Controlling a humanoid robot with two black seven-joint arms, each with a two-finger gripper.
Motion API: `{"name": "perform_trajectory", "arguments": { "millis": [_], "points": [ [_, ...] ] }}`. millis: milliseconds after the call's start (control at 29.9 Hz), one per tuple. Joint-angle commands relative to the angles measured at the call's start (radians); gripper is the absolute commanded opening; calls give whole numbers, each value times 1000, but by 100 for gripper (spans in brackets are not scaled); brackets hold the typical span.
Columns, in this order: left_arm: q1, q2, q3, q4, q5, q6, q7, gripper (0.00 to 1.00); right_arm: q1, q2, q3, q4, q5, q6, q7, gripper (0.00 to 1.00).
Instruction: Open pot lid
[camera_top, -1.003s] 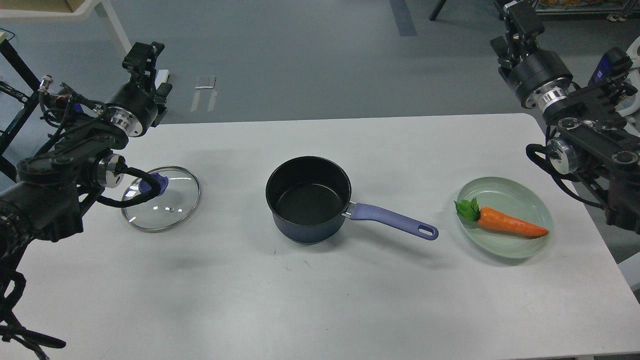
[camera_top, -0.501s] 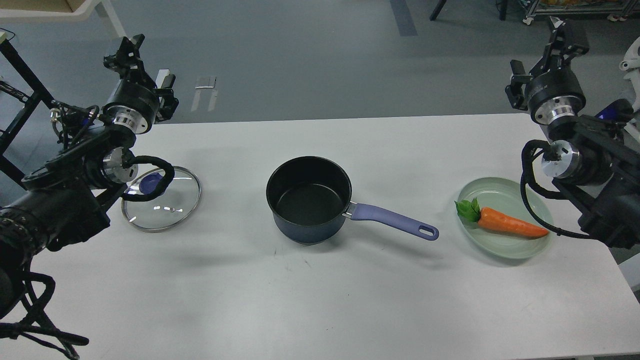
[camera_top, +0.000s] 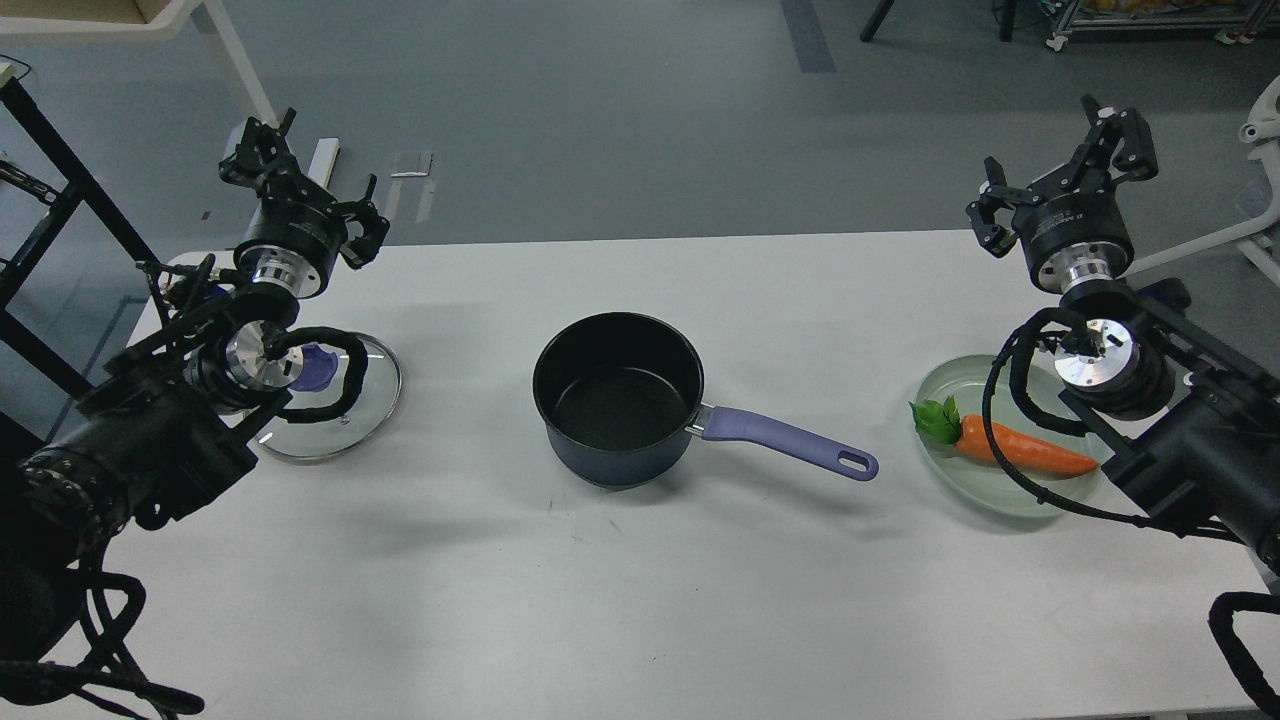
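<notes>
The dark navy pot (camera_top: 615, 400) stands uncovered at the table's middle, its black inside showing and its lavender handle (camera_top: 785, 443) pointing right. The glass lid (camera_top: 345, 410) lies flat on the table at the left, apart from the pot. My left arm partly covers the lid and its purple knob (camera_top: 318, 365). My left gripper (camera_top: 310, 180) is open and empty above the table's far left edge, behind the lid. My right gripper (camera_top: 1060, 165) is open and empty above the far right edge.
A pale green plate (camera_top: 960, 385) with a carrot (camera_top: 1020, 452) sits at the right, under my right arm. A white table (camera_top: 640, 580) carries everything. Grey floor lies beyond its far edge.
The right arm has swung inward and down. The left gripper hardly moved, the right gripper moved left, and both turned so that their spread fingers show. Pot and lid have not moved.
</notes>
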Motion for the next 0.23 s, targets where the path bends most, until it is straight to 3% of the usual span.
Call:
{"name": "perform_trajectory", "arguments": {
  "millis": [0, 201],
  "points": [
    [-8, 1, 10, 10, 6, 9, 0, 99, -1, 11, 4, -8, -3, -2, 0, 100],
    [-2, -4, 4, 12, 6, -1, 38, 99, 6, 22, 4, -19, -6, 0, 0, 100]
  ]
}}
